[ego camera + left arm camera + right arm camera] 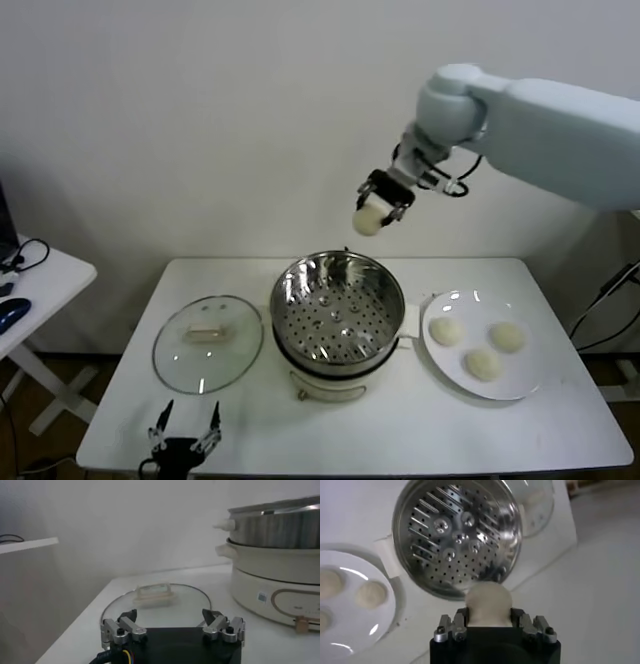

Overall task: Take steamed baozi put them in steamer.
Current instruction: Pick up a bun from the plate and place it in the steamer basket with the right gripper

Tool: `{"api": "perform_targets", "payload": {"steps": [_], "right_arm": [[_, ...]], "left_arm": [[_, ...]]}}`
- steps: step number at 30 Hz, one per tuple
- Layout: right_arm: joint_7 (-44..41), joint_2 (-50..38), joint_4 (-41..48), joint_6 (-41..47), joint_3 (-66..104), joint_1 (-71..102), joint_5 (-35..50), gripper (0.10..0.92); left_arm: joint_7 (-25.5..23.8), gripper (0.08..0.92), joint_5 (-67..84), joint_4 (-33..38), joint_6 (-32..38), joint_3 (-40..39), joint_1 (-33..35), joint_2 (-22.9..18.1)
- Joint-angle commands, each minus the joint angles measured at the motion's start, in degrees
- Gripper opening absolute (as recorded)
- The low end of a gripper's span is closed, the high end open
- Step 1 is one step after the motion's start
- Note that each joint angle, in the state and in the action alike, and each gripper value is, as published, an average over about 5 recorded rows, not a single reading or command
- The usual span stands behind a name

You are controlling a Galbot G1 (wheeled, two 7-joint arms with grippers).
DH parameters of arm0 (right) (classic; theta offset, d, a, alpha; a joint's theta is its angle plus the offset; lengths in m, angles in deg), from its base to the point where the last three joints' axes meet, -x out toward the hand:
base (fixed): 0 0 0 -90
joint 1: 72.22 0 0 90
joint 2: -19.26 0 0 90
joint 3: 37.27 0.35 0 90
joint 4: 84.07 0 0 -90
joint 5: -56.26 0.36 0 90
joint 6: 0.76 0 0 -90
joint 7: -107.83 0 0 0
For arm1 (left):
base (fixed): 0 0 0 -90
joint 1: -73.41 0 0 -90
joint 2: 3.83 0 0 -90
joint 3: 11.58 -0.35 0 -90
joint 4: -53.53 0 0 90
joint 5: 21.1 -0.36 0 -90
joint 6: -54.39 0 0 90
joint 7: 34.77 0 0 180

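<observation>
Nearest the head camera, the left end effector [184, 437] rests at the bench [520, 430] edge, fingers spread wide, with the glass lid [208, 343] just beyond it. High up, the right end effector [384, 196] grips one baozi [368, 221] between its fingers, with the steamer [338, 310] below it. Three more baozi [445, 331] lie on the white plate [520, 380], lower and to its right.

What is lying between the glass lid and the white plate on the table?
In the head view, the steamer stands between the glass lid and the white plate, its perforated floor empty. Three baozi lie on the plate.
</observation>
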Motion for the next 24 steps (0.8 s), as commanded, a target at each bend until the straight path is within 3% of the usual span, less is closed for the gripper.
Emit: {"api": "perform_targets", "payload": {"steps": [1, 6, 24], "right_arm": [[5.6, 6.3, 0.1, -11.4, -3.0, 4.8, -14.4, 0.581], [9.4, 8.1, 8.8, -17.1, 0.8, 14.8, -22.3, 0.589], [11.2, 8.6, 14.1, -18.0, 6.1, 24.0, -30.0, 0.629]], "left_arm": [[0.0, 0.823, 0.0, 0.2, 0.0, -0.1, -0.1, -0.1], [0.0, 0.823, 0.0, -0.2, -0.1, 0.0, -0.7, -0.3], [0.3, 0.823, -0.1, -2.2, 0.2, 0.3, -1.6, -0.4]]}}
